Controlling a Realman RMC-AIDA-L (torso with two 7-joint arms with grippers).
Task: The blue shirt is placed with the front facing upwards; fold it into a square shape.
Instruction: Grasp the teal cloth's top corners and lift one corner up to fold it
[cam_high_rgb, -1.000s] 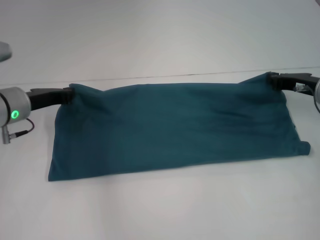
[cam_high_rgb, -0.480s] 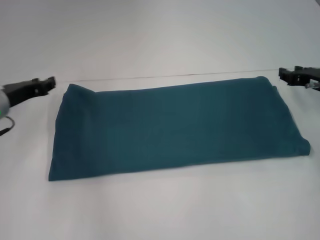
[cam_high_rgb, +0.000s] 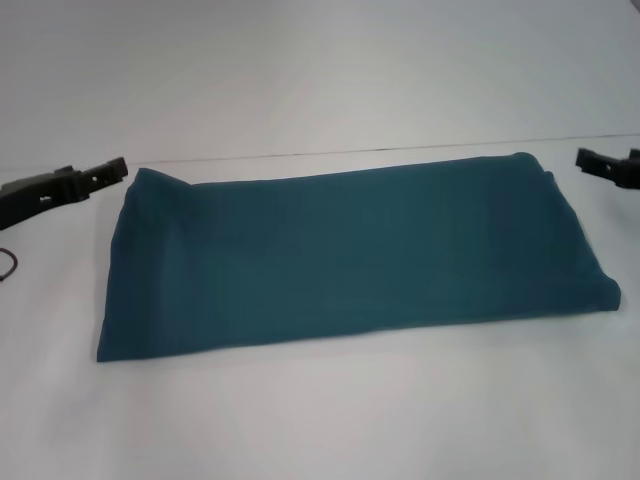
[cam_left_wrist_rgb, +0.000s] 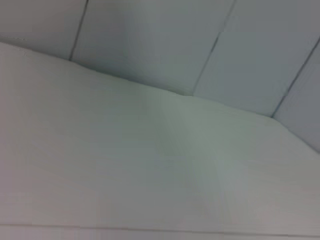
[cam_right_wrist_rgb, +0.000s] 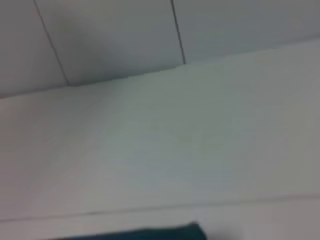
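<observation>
The blue shirt (cam_high_rgb: 350, 260) lies flat on the white table as a wide dark teal band, folded over, with no lettering showing. My left gripper (cam_high_rgb: 118, 168) hovers just off the shirt's far left corner, open and holding nothing. Beyond the far right corner, at the picture's edge, my right gripper (cam_high_rgb: 584, 158) is also open and clear of the cloth. In the right wrist view only an edge of the shirt (cam_right_wrist_rgb: 150, 234) shows. The left wrist view shows only table and wall.
The white table (cam_high_rgb: 320, 420) stretches bare in front of the shirt, and a seam in it runs just behind the cloth. A loop of dark cable (cam_high_rgb: 8, 265) hangs at the left edge. Panelled wall (cam_left_wrist_rgb: 200, 40) stands behind.
Both grippers held the shirt's far corners a second ago. They have let go and drawn outward to the sides, and the raised corners have dropped flat onto the table.
</observation>
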